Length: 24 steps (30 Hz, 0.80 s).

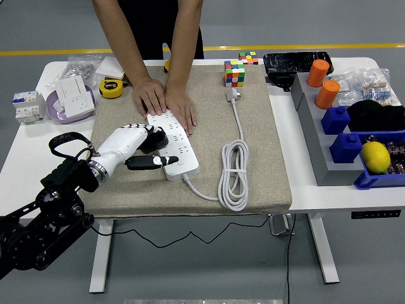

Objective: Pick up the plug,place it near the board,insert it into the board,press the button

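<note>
The left robot hand (140,147) reaches in from the lower left over the white power strip (174,140), which lies on a beige mat (253,164) on the white surface (25,158). Its fingers (152,162) are curled over the strip's near end, and a dark plug (155,139) sits beneath them, though whether the hand truly grips it cannot be told. Just beyond the robot hand, a person's two hands (166,101) press flat on the strip's far end. To the robot hand's right, the strip's white cable (233,174) lies coiled, running up to a second plug (232,94) beside a Rubik's cube (234,73). A yellow tape measure (112,88) lies beyond the robot hand, to its left.
</note>
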### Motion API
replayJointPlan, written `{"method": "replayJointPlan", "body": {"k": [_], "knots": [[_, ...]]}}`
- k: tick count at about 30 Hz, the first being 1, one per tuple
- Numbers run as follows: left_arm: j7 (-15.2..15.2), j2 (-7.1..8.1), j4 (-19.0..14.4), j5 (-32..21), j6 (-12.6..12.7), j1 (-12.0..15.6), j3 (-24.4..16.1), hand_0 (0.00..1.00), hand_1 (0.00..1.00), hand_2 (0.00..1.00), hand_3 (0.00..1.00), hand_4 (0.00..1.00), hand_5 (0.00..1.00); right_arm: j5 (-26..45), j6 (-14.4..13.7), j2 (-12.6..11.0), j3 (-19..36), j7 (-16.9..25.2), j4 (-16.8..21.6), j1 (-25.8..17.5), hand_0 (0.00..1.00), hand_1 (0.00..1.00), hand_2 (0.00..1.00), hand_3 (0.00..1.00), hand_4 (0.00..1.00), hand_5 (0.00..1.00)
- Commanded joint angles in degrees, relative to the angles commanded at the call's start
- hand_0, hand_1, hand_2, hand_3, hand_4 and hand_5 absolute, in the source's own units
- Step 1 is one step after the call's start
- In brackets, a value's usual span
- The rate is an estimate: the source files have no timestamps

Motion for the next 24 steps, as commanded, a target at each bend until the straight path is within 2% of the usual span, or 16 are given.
{"method": "replayJointPlan", "body": {"k": [8,15,24], "knots": [[-0.02,-0.93,1.1,0.3,-0.14,-1.67,1.47,0.884,0.883,0.829,0.813,0.998,0.927,0.03,0.01,-0.03,-0.26,-0.01,0.0,0.06,0.806,0.722,0.714,0.687,0.998,0.791],[-0.09,-0.36,1.05,0.37,-0.11,-1.52,1.34,0.882,0.881,0.829,0.809,0.998,0.931,-0.12,-0.04,-0.03,-0.05,-0.07,0.0,-0.09,0.806,0.722,0.714,0.688,0.998,0.794],[-0.06,-0.34,0.53,0.82,-0.19,-1.93,1.02,0.881,0.88,0.828,0.808,0.998,0.933,0.24,-0.03,-0.03,-0.25,0.05,0.0,0.22,0.806,0.722,0.714,0.689,0.998,0.795]]}}
